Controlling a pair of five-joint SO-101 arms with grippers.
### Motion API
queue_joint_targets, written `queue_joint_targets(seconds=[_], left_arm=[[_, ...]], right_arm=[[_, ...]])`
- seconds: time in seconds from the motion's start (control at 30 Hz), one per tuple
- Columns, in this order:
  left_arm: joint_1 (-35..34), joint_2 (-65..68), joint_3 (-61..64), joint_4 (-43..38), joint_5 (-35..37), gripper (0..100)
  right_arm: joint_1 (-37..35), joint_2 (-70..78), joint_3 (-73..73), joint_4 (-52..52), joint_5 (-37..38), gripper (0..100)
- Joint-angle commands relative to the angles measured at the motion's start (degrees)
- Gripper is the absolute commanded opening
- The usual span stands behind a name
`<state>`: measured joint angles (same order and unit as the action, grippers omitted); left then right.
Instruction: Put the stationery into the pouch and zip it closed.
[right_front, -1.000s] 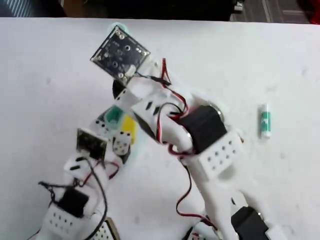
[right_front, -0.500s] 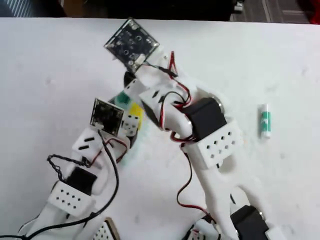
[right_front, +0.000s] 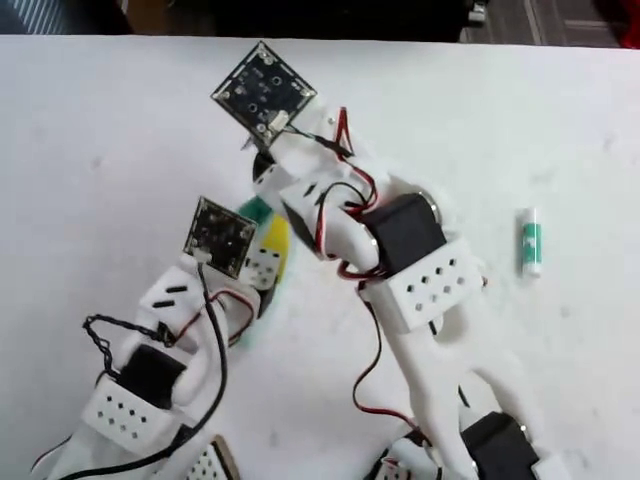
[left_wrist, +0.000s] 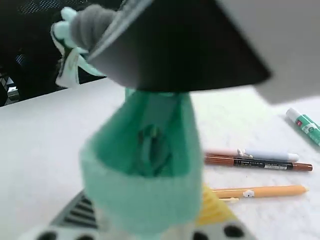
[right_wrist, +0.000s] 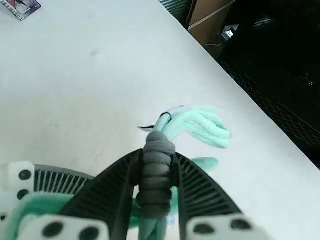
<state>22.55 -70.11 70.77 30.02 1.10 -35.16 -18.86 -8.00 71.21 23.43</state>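
Observation:
The green and yellow pouch (right_front: 270, 245) lies between the two arms, and in the left wrist view its green fabric (left_wrist: 145, 165) hangs stretched upward. My left gripper (left_wrist: 145, 225) is shut on the pouch's lower end (right_front: 262, 265). My right gripper (right_wrist: 157, 167) is shut on the grey zipper pull (right_wrist: 157, 160), whose mint tassel (right_wrist: 200, 127) sticks out beyond the fingers. A brown pen (left_wrist: 257, 162), a white pen (left_wrist: 265, 155) and an orange pen (left_wrist: 260, 191) lie on the table beside the pouch. A green and white glue stick (right_front: 530, 242) lies apart at the right.
The white table (right_front: 100, 150) has open room at the left and far right. Its far edge (right_front: 400, 40) borders a dark area with a cardboard box (right_wrist: 210, 20). A small printed card (right_wrist: 20, 6) lies far off on the table.
The left arm has swung toward the pouch's middle and the right arm has moved only a little, so the two grippers are now closer together.

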Motion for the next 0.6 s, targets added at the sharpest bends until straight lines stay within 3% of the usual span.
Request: queue_joint_targets(seconds=[0.0, 0.1, 0.37, 0.57], left_arm=[[0.0, 0.0, -0.2, 2.8, 1.3, 11], [-2.3, 0.0, -0.5, 4.3, 5.9, 19], [-2.5, 0.0, -6.9, 14.8, 4.4, 20], [-2.9, -0.9, -8.3, 16.1, 5.9, 20]], right_arm=[[0.6, -1.0, 1.8, -1.5, -0.4, 1.6], [0.5, -1.0, 3.1, -1.8, -0.4, 1.6], [0.4, -0.9, 3.4, -1.8, -0.4, 1.6], [0.4, -1.0, 3.1, -1.8, -0.4, 1.6]])
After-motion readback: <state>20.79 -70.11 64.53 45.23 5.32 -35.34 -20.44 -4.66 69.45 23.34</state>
